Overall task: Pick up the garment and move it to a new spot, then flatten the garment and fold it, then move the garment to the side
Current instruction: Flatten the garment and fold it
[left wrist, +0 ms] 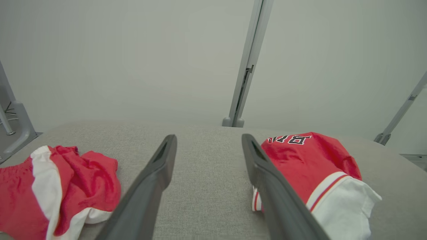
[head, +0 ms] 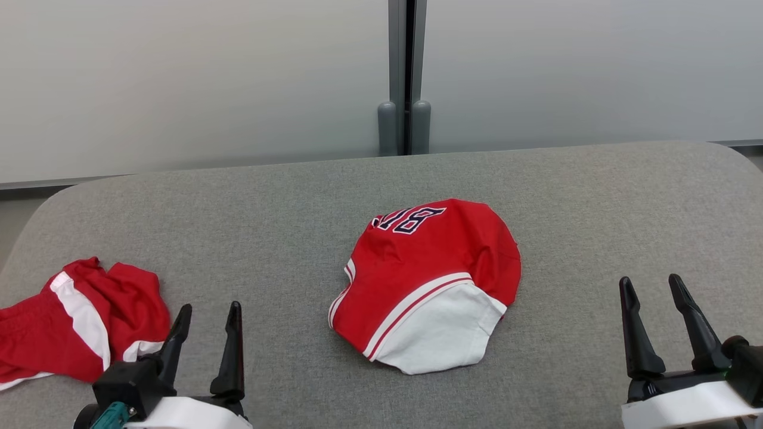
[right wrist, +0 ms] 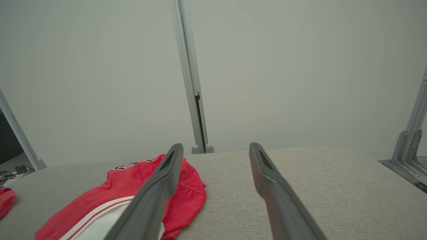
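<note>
A red and white garment (head: 429, 286) with dark lettering lies bunched in the middle of the grey table (head: 286, 202); it also appears in the left wrist view (left wrist: 313, 166) and the right wrist view (right wrist: 133, 186). A second crumpled red and white garment (head: 77, 322) lies at the table's left edge (left wrist: 66, 186). My left gripper (head: 208, 316) is open near the front, between the two garments, holding nothing (left wrist: 208, 140). My right gripper (head: 651, 286) is open at the front right, well right of the middle garment, with nothing in it (right wrist: 216, 148).
Pale frosted wall panels with a grey post (head: 405, 77) stand just behind the table's far edge. The table's corners are rounded. Metal frame legs (right wrist: 408, 146) stand off the table's right side.
</note>
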